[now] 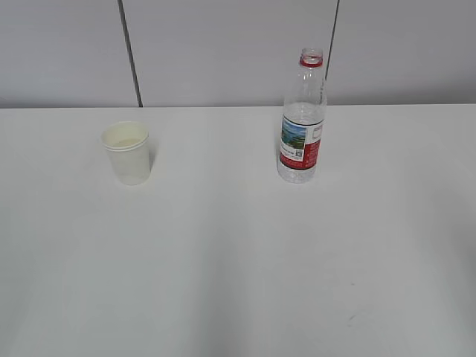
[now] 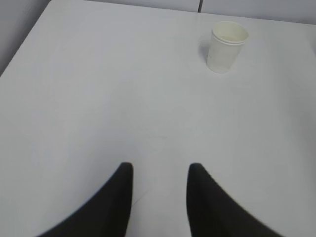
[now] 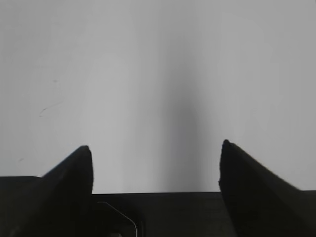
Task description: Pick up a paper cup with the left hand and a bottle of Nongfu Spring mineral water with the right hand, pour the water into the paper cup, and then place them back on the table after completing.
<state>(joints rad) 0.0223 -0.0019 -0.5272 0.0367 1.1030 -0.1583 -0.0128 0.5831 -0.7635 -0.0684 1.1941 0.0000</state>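
**Spotter:** Where are we with the pour?

**Me:** As far as I can judge, right at the start. The paper cup [image 1: 126,152] stands upright on the table [image 1: 238,268], left of centre toward the back. The water bottle [image 1: 302,119] stands upright too, right of centre, well apart from the cup. Its cap is off, with only the red ring at the neck. Neither arm shows in the outside camera, so nothing is picked up. Both grabs, the pour and the set-down are all left to do.

**Spotter:** Anything in the cup?

**Me:** I can't tell from here; the inside just looks pale.

**Spotter:** And your left gripper [image 2: 159,170]?

**Me:** Its fingers are partly apart with nothing between them, only bare table. On my left wrist camera the cup sits far ahead and off to the right of the gap, so I'd have to go forward and swing right to line it up.

**Spotter:** The right side?

**Me:** The right gripper [image 3: 156,148] is spread wide and empty. Its camera shows only white tabletop past the fingertips; the bottle isn't in that view at all, so I'd need to find it first.
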